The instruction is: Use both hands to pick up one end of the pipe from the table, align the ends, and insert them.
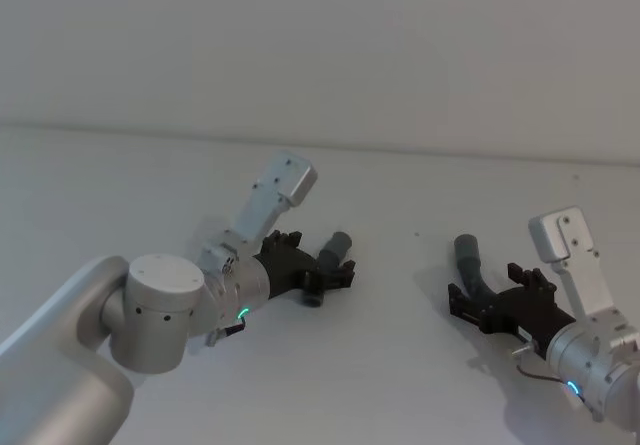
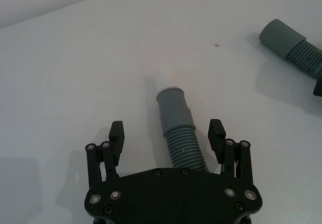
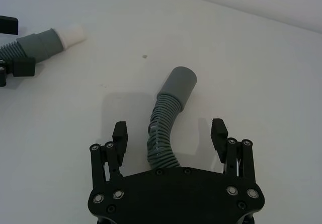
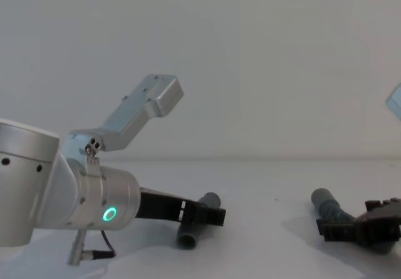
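Left wrist view: I see my left gripper [image 2: 166,129] spread wide astride the short pipe piece [image 2: 173,108], which lies on the table [image 2: 75,83], pads clear of it. My right gripper [image 3: 169,128] is spread too, straddling the corrugated piece [image 3: 162,133], whose cuff [image 3: 179,83] lies beyond the fingertips.

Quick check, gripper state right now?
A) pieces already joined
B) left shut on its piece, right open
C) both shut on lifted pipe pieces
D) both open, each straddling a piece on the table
D: the left gripper is open around the short piece, the right gripper open around the corrugated piece; both pieces lie unjoined on the table.
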You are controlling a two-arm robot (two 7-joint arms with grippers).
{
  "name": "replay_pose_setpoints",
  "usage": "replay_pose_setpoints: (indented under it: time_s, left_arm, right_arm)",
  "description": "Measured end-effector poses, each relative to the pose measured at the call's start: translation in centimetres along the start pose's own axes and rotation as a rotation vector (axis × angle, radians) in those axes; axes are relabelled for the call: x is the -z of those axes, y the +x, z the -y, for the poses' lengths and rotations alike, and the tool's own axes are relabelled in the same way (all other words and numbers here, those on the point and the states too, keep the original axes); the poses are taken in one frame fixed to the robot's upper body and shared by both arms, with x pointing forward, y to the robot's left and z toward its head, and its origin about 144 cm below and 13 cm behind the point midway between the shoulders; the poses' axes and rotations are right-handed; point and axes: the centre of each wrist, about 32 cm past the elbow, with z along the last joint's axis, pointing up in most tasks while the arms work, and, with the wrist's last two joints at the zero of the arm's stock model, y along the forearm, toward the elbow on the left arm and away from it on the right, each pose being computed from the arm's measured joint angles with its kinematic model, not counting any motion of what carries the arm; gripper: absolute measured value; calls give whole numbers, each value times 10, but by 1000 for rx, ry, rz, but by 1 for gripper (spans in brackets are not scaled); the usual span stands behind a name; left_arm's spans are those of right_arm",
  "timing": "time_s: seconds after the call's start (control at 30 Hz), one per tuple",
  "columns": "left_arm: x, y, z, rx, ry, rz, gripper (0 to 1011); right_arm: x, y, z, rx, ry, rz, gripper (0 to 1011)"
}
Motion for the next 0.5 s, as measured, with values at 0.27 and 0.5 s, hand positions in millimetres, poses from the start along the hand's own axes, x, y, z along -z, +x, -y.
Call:
replay_pose_setpoints:
  time_s: [0.27, 0.5]
  left_arm:
    - [0, 1, 1, 0, 2, 0, 915]
    - [0, 2, 1, 0, 3, 0, 743]
  right_arm:
    - [0, 1, -1, -2, -3, -3, 878]
    - [-1, 1, -1, -2, -4, -4, 679]
